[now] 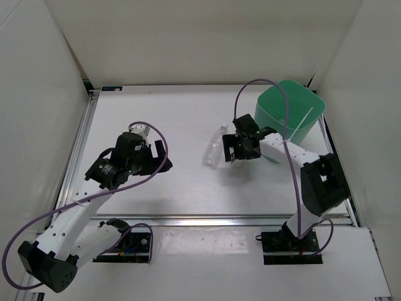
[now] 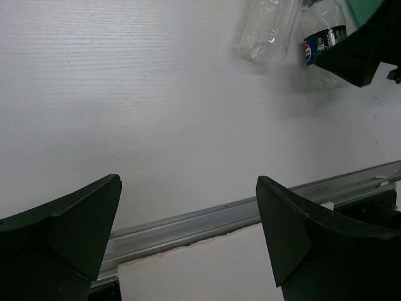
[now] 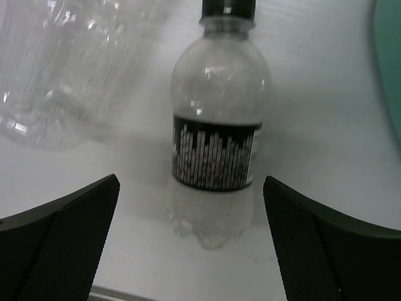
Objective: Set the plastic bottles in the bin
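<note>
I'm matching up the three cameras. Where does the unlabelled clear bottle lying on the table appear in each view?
Top external: the plain clear bottle lies on its side just right of the picture's centre.
Left wrist: at the top edge, right of centre.
Right wrist: upper left, blurred and cut off.
Shared landmark: the mint-green bin, a sliver at the left wrist view's top right corner and at the right wrist view's right edge.

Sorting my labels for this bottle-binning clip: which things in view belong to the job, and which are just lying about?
Job:
mint-green plastic bin
black-labelled clear plastic bottle
plain clear plastic bottle, lying beside it

Lying about (fixtures only):
purple cables
metal rail at the table's near edge
</note>
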`<state>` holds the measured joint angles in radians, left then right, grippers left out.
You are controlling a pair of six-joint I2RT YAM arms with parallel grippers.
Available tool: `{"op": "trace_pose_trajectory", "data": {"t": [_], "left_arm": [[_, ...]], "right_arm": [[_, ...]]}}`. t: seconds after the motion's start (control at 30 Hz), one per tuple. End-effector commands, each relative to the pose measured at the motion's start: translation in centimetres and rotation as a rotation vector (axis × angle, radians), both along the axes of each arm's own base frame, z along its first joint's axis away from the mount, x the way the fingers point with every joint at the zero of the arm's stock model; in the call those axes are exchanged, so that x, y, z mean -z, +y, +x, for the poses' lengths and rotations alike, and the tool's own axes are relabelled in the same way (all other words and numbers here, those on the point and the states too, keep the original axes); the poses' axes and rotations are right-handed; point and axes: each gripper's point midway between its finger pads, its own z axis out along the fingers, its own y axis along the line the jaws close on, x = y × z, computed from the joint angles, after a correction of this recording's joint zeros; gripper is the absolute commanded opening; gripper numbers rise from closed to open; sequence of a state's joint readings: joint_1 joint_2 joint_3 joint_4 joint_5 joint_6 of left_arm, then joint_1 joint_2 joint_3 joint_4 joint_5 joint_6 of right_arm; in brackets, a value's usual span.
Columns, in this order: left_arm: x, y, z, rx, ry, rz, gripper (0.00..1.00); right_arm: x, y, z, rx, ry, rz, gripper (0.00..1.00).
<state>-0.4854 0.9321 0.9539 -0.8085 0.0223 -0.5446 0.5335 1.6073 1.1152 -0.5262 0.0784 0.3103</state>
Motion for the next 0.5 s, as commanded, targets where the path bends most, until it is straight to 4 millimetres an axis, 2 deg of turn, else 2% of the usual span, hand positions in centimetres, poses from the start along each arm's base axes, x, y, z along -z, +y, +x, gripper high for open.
{"op": "trace_pose_trajectory", "data": {"t": [0.0, 0.2, 0.33, 0.43, 0.47], "left_arm": [[-0.4, 0.2, -0.7, -0.019, 0.005, -0.031, 1.00], [-0.2, 1.0, -1.4, -0.043, 0.018, -0.013, 1.00], [-0.6, 1.3, -1.4, -0.052, 0.007, -0.009, 1.00], [-0.8, 1.4, -1.4, -0.065, -0.002, -0.015, 1.00], [-1.1, 1.5, -1.5, -0.065, -0.012, -0.020, 1.00]], "right_arm": [[-1.1, 0.7, 3.7, 0.042, -0.095, -0.029, 0.99], [0.9, 0.8, 5.2, 0.058, -0.072, -0.082, 0.88], [3.0, 0.7, 4.1, 0.052, 0.003, -0.095, 0.76], [3.9, 0.8, 3.0, 0.058, 0.045, -0.077, 0.63], [3.6, 0.9, 2.8, 0.054, 0.051, -0.070, 0.52]]}}
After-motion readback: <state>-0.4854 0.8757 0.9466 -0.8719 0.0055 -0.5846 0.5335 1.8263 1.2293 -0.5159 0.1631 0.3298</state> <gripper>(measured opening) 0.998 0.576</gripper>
